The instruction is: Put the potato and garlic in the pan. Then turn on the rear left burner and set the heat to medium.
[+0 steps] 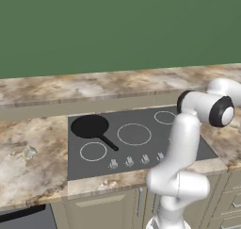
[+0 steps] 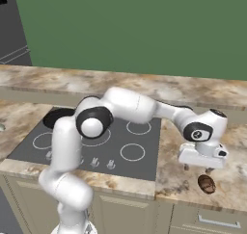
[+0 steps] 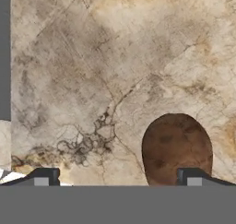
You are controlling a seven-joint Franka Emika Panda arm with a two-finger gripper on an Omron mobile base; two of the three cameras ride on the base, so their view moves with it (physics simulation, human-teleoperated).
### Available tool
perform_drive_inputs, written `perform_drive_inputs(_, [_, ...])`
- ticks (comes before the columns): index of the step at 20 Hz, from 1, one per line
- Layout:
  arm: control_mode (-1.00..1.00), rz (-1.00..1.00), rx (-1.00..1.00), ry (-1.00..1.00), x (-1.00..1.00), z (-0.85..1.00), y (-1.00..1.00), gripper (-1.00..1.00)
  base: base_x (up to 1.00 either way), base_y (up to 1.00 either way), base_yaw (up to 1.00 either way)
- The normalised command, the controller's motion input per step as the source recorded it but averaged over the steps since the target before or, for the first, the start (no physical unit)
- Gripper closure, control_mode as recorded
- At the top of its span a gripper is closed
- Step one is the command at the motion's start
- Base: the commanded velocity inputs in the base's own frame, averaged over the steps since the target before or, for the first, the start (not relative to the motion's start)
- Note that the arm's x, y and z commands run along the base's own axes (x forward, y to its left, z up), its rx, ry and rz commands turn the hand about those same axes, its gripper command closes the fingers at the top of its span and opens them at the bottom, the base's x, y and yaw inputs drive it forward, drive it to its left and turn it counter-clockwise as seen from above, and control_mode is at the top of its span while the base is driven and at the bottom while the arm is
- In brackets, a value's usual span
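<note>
Right now the claw (image 2: 198, 169) hangs open just above the marbled bench (image 2: 193, 180), to the right of the cooktop (image 1: 136, 138), its fingers spread wide. The potato (image 2: 206, 184) lies on the bench close to the front edge, just below and a little to the side of the claw; in the hand view it sits by one fingertip (image 3: 191, 177), not between the two. Bare stone lies open all around it. Over on the cooktop's rear left burner rests the black pan (image 1: 89, 126), handle pointing toward the front. No writing is readable anywhere.
</note>
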Motion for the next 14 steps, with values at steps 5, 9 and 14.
perform_drive_inputs(5, [-1.00, 0.24, 0.00, 0.00, 0.00, -0.45, -0.31, -1.00, 0.00, 0.00, 0.00])
perform_drive_inputs(9, [-1.00, 0.01, 0.01, -0.06, 0.00, -0.01, -0.30, -1.00, 0.00, 0.00, 0.00])
perform_drive_inputs(14, [-1.00, -0.01, 0.02, -0.06, 0.10, 0.00, -0.12, -1.00, 0.00, 0.00, 0.00])
